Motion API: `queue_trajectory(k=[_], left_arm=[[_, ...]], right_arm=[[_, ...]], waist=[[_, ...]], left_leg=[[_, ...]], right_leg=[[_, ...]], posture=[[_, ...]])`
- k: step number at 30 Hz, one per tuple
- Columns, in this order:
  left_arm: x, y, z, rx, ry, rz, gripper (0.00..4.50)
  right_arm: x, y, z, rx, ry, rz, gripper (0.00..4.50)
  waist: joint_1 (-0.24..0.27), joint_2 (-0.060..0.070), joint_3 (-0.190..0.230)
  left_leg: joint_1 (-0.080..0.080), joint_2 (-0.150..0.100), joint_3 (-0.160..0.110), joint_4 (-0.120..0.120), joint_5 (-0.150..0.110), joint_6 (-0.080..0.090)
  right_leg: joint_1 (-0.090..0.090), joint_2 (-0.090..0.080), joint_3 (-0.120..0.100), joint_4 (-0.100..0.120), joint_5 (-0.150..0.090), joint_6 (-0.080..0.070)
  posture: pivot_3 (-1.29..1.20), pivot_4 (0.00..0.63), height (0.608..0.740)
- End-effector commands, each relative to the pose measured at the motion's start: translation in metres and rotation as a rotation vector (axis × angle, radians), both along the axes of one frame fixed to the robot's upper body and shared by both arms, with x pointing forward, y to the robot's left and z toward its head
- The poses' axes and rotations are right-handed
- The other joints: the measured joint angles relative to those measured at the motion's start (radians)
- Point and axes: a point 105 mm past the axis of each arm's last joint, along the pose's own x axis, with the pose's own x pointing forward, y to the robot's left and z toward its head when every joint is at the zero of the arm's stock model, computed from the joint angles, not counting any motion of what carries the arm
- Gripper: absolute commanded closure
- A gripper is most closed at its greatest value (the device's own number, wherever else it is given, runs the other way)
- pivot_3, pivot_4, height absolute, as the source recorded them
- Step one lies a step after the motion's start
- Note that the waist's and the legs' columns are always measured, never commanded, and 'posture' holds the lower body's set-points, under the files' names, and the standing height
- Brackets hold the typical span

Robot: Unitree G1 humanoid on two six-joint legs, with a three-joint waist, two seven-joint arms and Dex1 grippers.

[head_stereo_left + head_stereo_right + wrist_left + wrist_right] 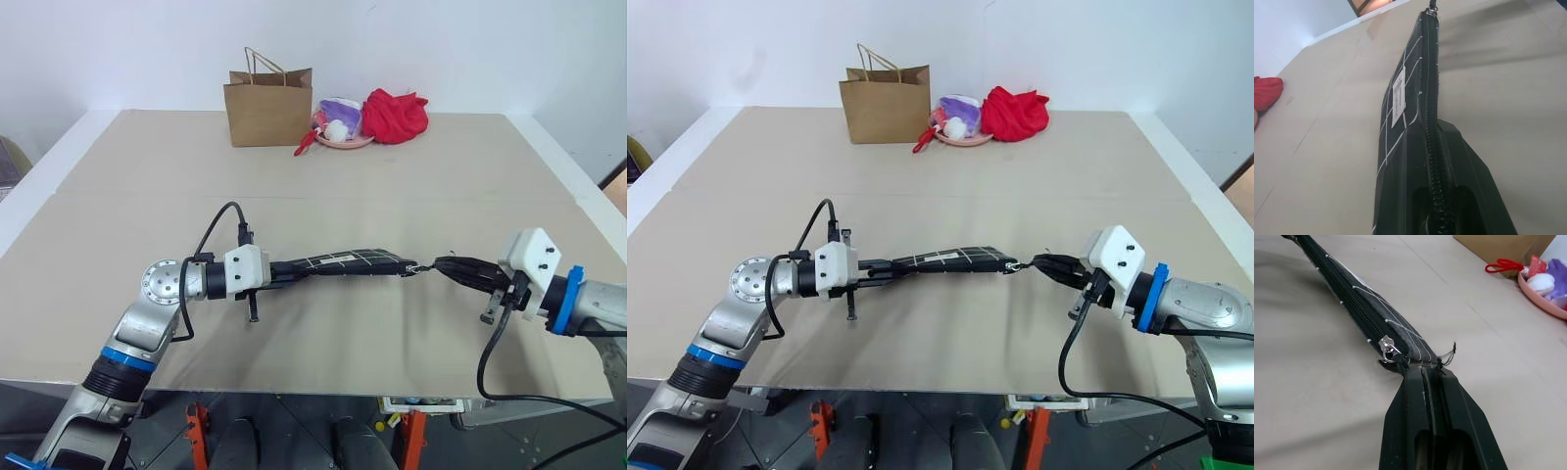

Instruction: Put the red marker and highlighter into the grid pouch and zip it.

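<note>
We hold the soft, light black grid-lined fabric pouch (343, 261) taut above the surface (323, 186), left gripper (294, 271) clamping one end, right gripper (1422, 374) pinching the end near its zipper pull (1388, 346).

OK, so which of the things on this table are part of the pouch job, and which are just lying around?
In the job:
- grid pouch, zipped, held off the table
- left gripper
- right gripper

Lying about:
- brown paper bag
- pink dish
- red cloth bundle

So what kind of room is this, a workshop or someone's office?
Probably a robot test room: a big beige table against bare white walls, with a few props at the back, a brown paper bag and a red cloth bundle.
</note>
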Motion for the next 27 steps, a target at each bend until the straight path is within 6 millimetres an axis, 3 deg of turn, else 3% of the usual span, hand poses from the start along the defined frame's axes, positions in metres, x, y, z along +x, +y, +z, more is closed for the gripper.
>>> queue_trajectory(k=[1,5,8,12,18,22,25,27], left_arm=[[0.0,0.004,0.008,-0.004,-0.03,0.003,4.5],[0.0,0.008,0.006,0.013,-0.033,0.002,4.5],[-0.007,0.008,-0.001,0.05,0.017,-0.045,4.5],[-0.019,0.011,0.003,0.031,0.124,-0.109,3.05],[-0.015,0.033,0.024,-0.093,0.279,0.014,0.28],[0.002,0.058,0.023,-0.15,0.249,0.225,0.11],[0.022,0.086,0.003,-0.188,0.281,0.503,0.11],[0.022,0.093,-0.006,-0.201,0.296,0.574,0.11]], right_arm=[[-0.001,-0.009,0.011,-0.029,-0.052,-0.048,4.47],[-0.003,-0.012,0.01,-0.045,-0.055,-0.051,4.47],[-0.002,-0.005,0.018,0.035,-0.056,-0.051,4.47],[-0.008,0.005,0.017,0.096,-0.002,-0.01,3.12],[-0.006,0.003,0.013,0.23,0.018,-0.085,0.25],[-0.003,0.003,0.0,0.322,0.026,-0.162,0.08],[0.001,-0.008,-0.021,0.388,0.029,-0.294,0.08],[-0.002,-0.007,-0.027,0.393,0.033,-0.31,0.08]], waist=[[0.0,0.0,0.0],[0.0,0.0,0.0],[-0.001,0.0,0.0],[-0.001,0.0,0.0],[-0.001,0.0,0.0],[-0.001,0.0,0.0],[0.0,-0.001,0.0],[0.0,0.0,0.0]], left_leg=[[0.0,0.0,0.0,0.0,0.0,0.0],[0.0,0.0,0.0,0.0,0.0,0.0],[0.0,0.0,0.0,0.0,0.0,0.0],[0.0,0.0,0.0,0.0,0.0,0.0],[0.0,0.0,0.0,0.0,0.0,0.0],[0.0,0.0,0.0,0.0,0.0,0.0],[0.001,0.0,0.0,0.0,0.0,0.0],[0.001,0.0,0.0,0.0,0.0,0.0]], right_leg=[[0.0,0.0,0.0,0.0,0.0,0.0],[0.0,0.0,0.0,0.0,0.0,0.0],[0.0,0.0,0.0,0.0,0.0,0.0],[0.0,0.0,0.0,0.0,0.0,0.0],[0.0,0.0,0.0,0.0,0.0,0.0],[0.0,0.0,0.0,0.0,0.0,0.0],[0.001,0.0,0.0,0.0,0.0,0.0],[0.001,0.0,0.0,0.0,0.0,-0.001]], posture=[[0.0,0.15,0.74],[0.0,0.15,0.74],[0.0,0.15,0.74],[0.0,0.15,0.74],[0.0,0.15,0.74],[0.0,0.15,0.74],[0.0,0.15,0.74],[0.0,0.15,0.74]])
